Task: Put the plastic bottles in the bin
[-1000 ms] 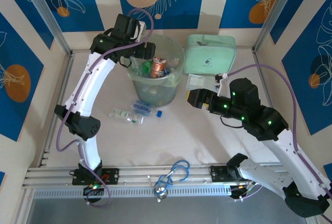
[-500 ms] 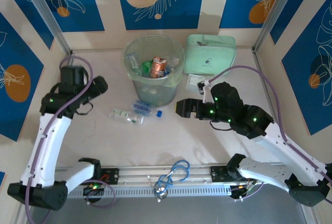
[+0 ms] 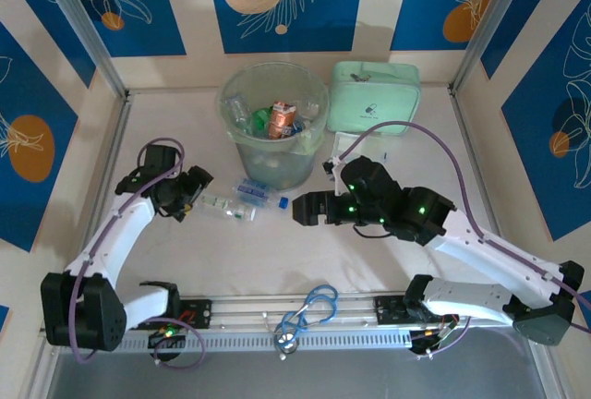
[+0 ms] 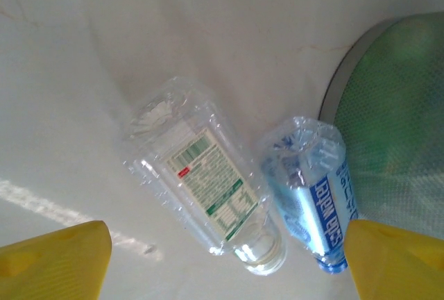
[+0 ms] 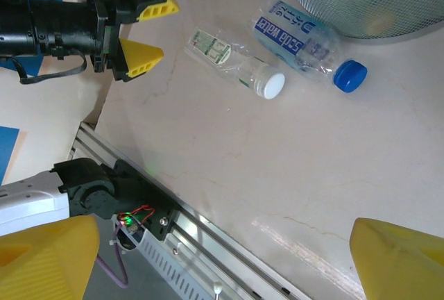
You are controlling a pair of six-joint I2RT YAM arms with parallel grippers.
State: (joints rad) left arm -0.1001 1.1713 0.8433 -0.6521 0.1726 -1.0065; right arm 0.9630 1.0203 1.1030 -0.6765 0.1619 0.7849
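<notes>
Left gripper [image 5: 165, 30] wide; right gripper [image 3: 297, 211] wide; clear bottle [image 4: 208, 189], green-printed label; blue-label bottle [image 4: 316, 203], perhaps reading "water"

Two bottles [image 3: 228, 205] flat beside upright bin [image 3: 288, 174]

Bright, even light throughout; shadows on the pale surface [image 3: 305, 251] are soft and faint. In the left wrist view the bin [image 4: 395, 119] at 3 o'clock is blurred, and a glare streak crosses the surface at 8 o'clock.
</notes>
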